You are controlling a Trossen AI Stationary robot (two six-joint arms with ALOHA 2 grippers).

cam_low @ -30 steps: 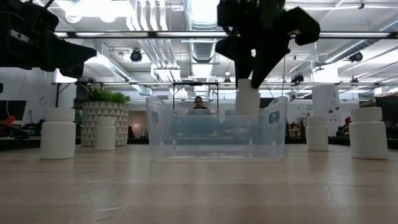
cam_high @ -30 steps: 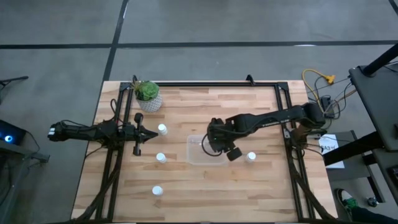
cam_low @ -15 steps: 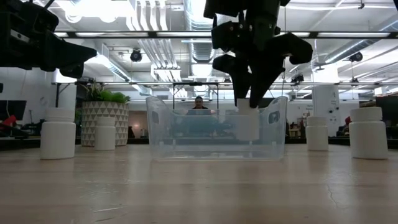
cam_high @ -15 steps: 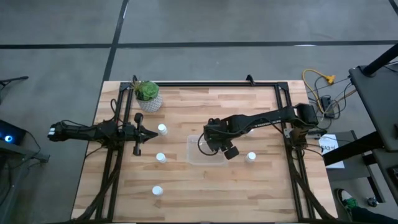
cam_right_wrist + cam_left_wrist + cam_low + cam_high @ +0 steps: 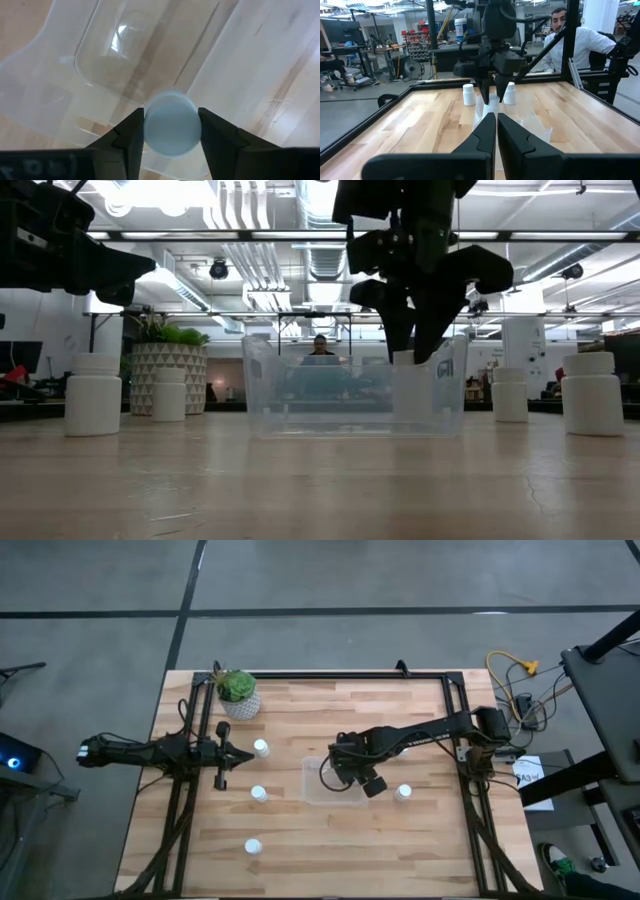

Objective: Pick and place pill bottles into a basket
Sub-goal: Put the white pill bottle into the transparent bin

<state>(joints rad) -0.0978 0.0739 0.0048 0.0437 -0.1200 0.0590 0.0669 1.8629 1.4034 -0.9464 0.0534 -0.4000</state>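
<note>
A wooden table (image 5: 400, 830) is seen before a hall lit by ceiling lamps. The left gripper (image 5: 228, 754) is pressed closed. A pill bottle (image 5: 172, 123), clamped by the right gripper (image 5: 413, 352), has been lowered inside the basket (image 5: 350, 402).

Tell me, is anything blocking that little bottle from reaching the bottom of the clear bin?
Nothing visible. The right hand holds the pill bottle inside the basket, with only bare floor beneath it.
</note>
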